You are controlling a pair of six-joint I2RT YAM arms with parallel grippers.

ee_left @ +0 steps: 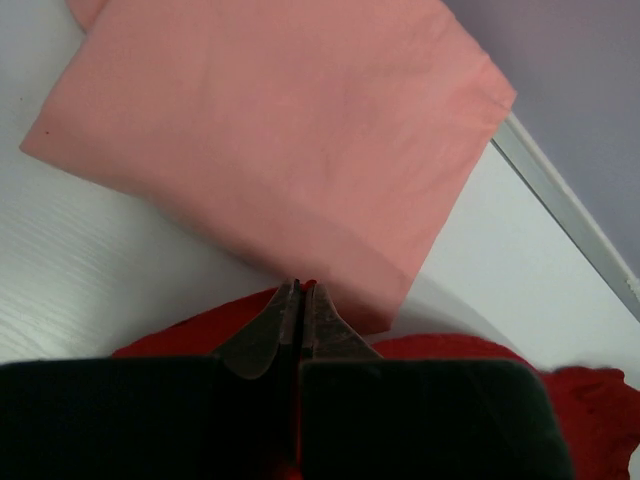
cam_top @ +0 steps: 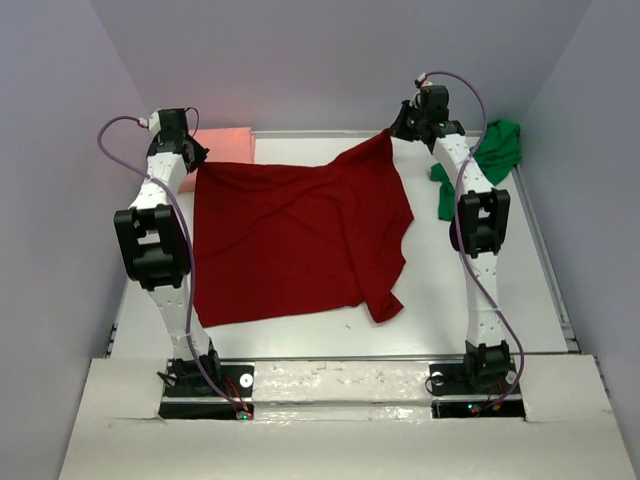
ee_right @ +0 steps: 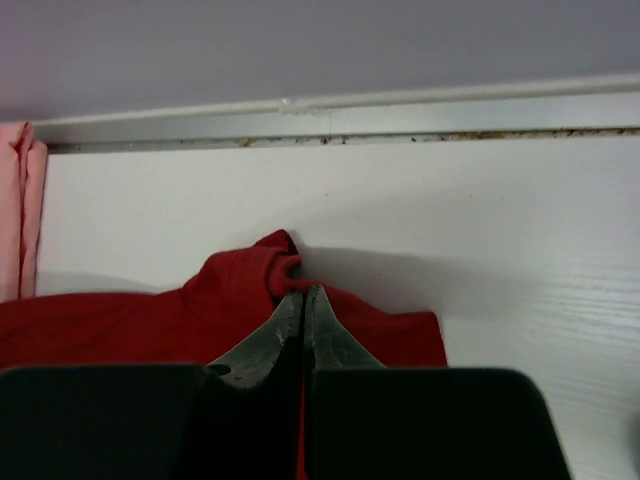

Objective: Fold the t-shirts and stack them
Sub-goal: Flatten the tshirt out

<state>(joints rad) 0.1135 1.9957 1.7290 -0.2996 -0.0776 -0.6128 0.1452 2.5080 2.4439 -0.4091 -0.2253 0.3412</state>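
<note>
1. I have the dark red cloth t-shirt (cam_top: 300, 240) spread mid-frame, its far corners pinched: left gripper (ee_left: 300, 292) and right gripper (ee_right: 303, 292) are both closed tight on it
2. I judge it light and limp, so I'd hold edges and corners, never the middle
3. Folded salmon pink t-shirt (ee_left: 270, 130) sits upper left – crumpled bright green t-shirt (cam_top: 492, 160) upper right
4. Smooth white table (cam_top: 450, 300), grey walls (cam_top: 320, 60) close around

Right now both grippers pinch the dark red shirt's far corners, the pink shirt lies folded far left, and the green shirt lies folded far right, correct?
Not quite. The top external view shows the green shirt crumpled in a heap at far right, not folded. The rest holds: the left gripper and right gripper pinch the dark red shirt, and the pink shirt is folded.
</note>
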